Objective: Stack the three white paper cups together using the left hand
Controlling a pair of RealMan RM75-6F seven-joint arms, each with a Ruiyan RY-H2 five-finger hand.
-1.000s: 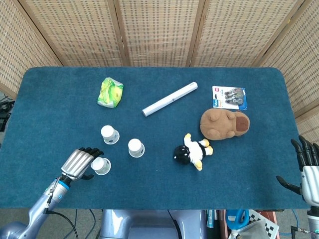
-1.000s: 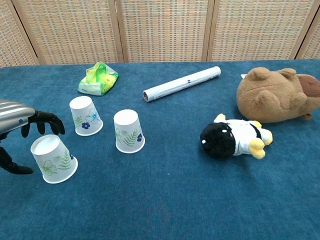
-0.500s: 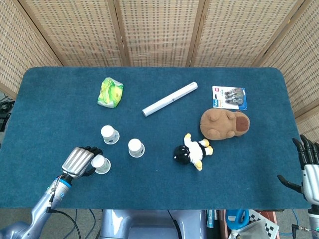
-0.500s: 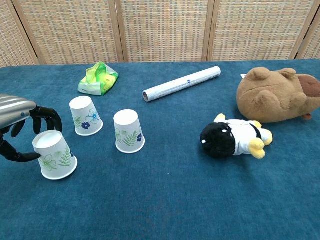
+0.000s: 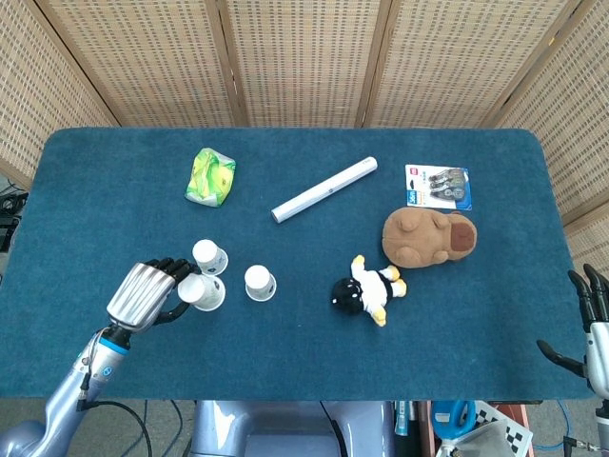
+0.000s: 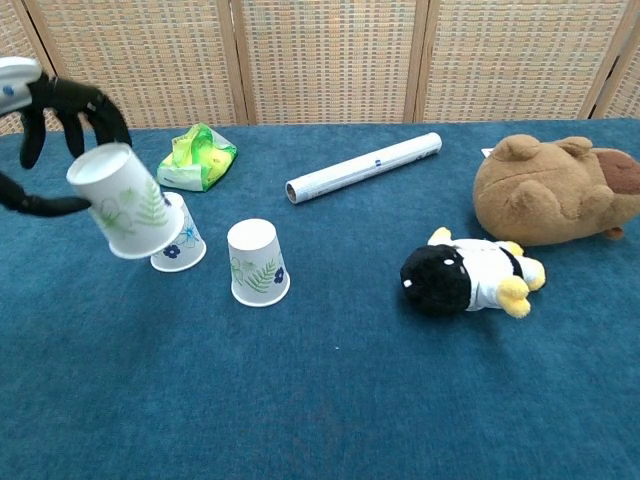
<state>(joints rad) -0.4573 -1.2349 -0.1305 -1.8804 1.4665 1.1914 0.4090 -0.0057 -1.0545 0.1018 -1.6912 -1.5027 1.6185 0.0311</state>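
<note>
Blue table (image 5: pixel 95 190): layout of loose things same as half second ago. Brown plush bear (image 5: pixel 428 236), white tube (image 5: pixel 324 189), penguin toy (image 5: pixel 369 290), green packet (image 5: pixel 210 177), blister pack (image 5: pixel 439 186) unmoved.

Left hand (image 5: pixel 143 293) has risen off table since earlier frame, carrying held cup (image 6: pixel 125 201); cup now airborne, tilted, mouth down, just above flower cup (image 6: pixel 178 246). Fingers (image 6: pixel 95 100) wrapped round cup base.

Fern cup (image 6: pixel 257 262) upside down on table, right of flower cup.

Right hand (image 5: pixel 595 328) at table's right edge, fingers spread, holding nothing.
</note>
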